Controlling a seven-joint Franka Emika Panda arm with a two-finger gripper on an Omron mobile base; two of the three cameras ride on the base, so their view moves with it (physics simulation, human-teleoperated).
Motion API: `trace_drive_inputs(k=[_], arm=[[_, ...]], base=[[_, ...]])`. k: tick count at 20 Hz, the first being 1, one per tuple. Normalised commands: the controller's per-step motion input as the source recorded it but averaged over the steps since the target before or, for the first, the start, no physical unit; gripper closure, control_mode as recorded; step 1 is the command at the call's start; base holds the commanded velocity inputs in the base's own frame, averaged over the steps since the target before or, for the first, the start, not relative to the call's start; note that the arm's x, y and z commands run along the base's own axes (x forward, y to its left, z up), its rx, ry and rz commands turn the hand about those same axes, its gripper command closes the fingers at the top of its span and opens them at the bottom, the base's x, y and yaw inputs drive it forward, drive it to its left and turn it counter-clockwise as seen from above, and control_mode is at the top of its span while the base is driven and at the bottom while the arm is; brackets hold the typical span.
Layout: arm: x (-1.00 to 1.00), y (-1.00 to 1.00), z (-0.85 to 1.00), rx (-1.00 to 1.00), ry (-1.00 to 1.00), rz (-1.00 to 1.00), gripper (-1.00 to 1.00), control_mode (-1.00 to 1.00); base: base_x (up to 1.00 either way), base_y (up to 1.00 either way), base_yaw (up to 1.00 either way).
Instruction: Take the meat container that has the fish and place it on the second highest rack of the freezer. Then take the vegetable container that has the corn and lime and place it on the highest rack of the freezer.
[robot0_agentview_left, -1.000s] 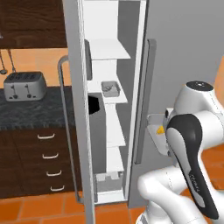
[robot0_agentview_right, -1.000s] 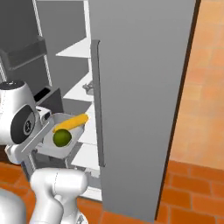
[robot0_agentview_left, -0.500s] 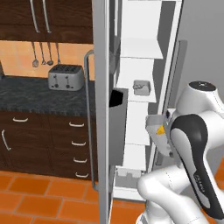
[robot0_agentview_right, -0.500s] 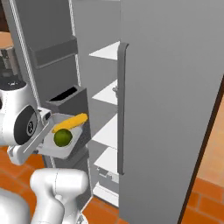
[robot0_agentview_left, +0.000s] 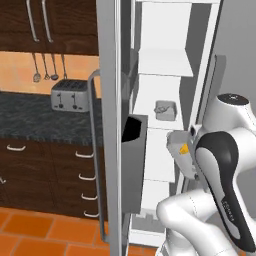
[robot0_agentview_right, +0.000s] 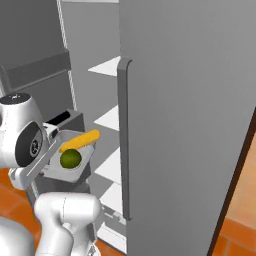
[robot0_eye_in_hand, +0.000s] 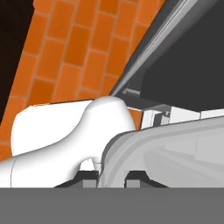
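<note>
My gripper (robot0_eye_in_hand: 113, 176) is shut on the rim of the grey vegetable container (robot0_agentview_right: 65, 169), held level in front of the open freezer (robot0_agentview_left: 161, 85). In the container lie the yellow-orange corn (robot0_agentview_right: 80, 140) and the dark-green lime (robot0_agentview_right: 70, 158). In the left base view the container (robot0_agentview_left: 179, 151) peeks out from behind my arm, at about the height of the third white shelf. A small grey meat container (robot0_agentview_left: 165, 110) sits on the second highest rack (robot0_agentview_left: 152, 117). I cannot make out the fish in it. The highest rack (robot0_agentview_left: 162, 66) is bare.
The freezer's left door (robot0_agentview_left: 111, 110) stands open with a dark bin (robot0_agentview_left: 134, 150) on it, close to my arm. The right door with its long bar handle (robot0_agentview_right: 124, 140) is on the right. A toaster (robot0_agentview_left: 70, 95) sits on the dark counter (robot0_agentview_left: 25, 122). Orange tiles cover the floor.
Both base views have shifted, so the base has driven: the freezer now sits further right and larger in the picture. The container stays in my shut gripper.
</note>
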Motion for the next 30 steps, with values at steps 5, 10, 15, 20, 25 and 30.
trace_drive_inputs(k=[5,10,15,20,25,30], arm=[[0.00,0.00,0.00,0.00,0.00,0.00,1.00,1.00],[0.00,0.00,0.00,0.00,0.00,0.00,1.00,1.00],[0.00,0.00,0.00,0.00,0.00,0.00,1.00,1.00],[0.00,0.00,0.00,0.00,0.00,0.00,1.00,1.00],[0.02,0.20,0.40,-0.01,-0.09,-0.04,1.00,-1.00],[0.08,0.50,0.80,-0.02,-0.11,-0.01,1.00,-1.00]], base=[[0.59,0.45,0.00],[0.67,0.32,0.00],[0.76,0.33,0.00],[0.43,0.10,0.00],[0.00,0.00,0.00],[0.00,0.00,0.00]])
